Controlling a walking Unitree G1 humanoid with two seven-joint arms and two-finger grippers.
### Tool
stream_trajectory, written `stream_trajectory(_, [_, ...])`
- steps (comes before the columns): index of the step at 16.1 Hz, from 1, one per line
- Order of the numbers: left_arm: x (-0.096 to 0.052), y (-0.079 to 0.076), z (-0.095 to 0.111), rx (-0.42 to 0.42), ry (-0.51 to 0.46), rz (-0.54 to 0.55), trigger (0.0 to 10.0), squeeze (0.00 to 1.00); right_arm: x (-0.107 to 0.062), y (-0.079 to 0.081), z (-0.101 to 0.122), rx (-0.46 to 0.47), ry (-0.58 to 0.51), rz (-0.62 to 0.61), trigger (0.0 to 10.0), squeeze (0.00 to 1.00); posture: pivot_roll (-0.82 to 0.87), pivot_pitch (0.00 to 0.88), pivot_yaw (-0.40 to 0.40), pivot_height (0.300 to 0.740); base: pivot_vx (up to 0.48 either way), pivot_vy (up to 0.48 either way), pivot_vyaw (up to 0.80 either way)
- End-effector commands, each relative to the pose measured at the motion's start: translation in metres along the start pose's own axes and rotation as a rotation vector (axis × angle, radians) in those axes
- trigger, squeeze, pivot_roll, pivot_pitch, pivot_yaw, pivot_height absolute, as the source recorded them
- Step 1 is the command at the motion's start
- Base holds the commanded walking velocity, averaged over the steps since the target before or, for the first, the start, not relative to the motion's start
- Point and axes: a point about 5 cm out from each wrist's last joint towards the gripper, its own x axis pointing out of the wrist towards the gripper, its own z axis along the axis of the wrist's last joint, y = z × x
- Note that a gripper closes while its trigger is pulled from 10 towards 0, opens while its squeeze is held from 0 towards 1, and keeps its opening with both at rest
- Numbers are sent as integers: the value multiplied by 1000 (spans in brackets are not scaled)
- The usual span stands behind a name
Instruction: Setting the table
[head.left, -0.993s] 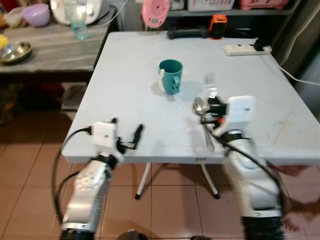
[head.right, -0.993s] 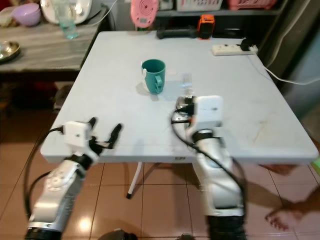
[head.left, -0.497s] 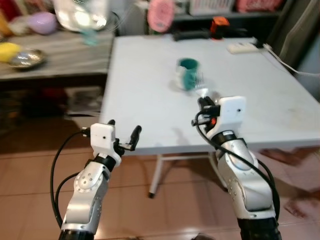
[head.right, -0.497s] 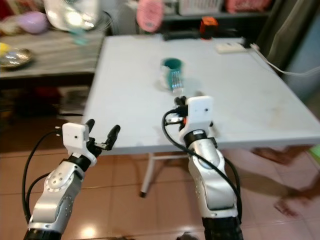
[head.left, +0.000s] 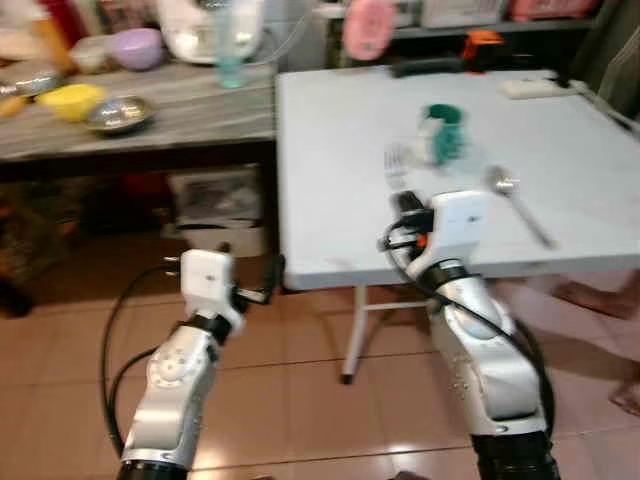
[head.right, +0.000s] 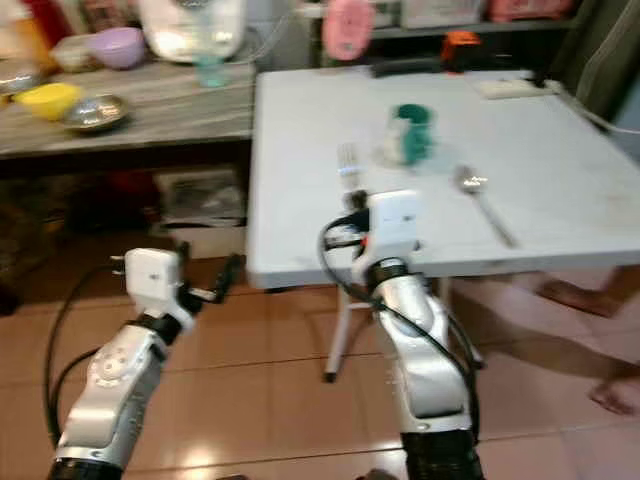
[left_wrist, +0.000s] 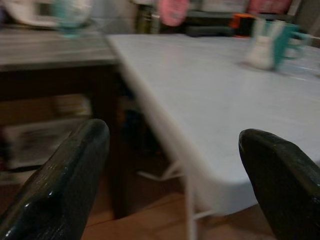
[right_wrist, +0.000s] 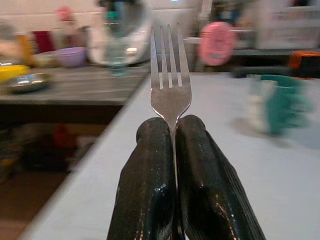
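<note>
My right gripper is shut on the handle of a silver fork, tines pointing forward, held over the near left corner of the white table. A teal mug stands in the middle of the table, with a spoon lying to its right. My left gripper is open and holds nothing, just above table height just left of the table's front corner. In the left wrist view its fingers frame the table edge and the mug.
A grey side counter at the left carries a yellow bowl, a metal bowl, a purple bowl and a glass. A power strip lies at the table's far right. A person's foot is on the tiled floor at right.
The camera has swung left, so the table and mug now sit further right. My right gripper still grips the fork; the left arm keeps its pose.
</note>
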Motion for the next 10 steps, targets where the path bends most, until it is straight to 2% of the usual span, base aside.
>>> stream_trajectory(1, [1, -8, -1, 2, 3, -20, 10000, 0, -1, -8, 1, -11, -7, -27, 10000, 0, -50, 96, 51, 740, 0, 480, 0])
stream_trajectory(10, [3, -10, -3, -1, 11, -21, 10000, 0, -1, -14, 0, -23, -6, -42, 10000, 0, -57, 97, 52, 740, 0, 480, 0])
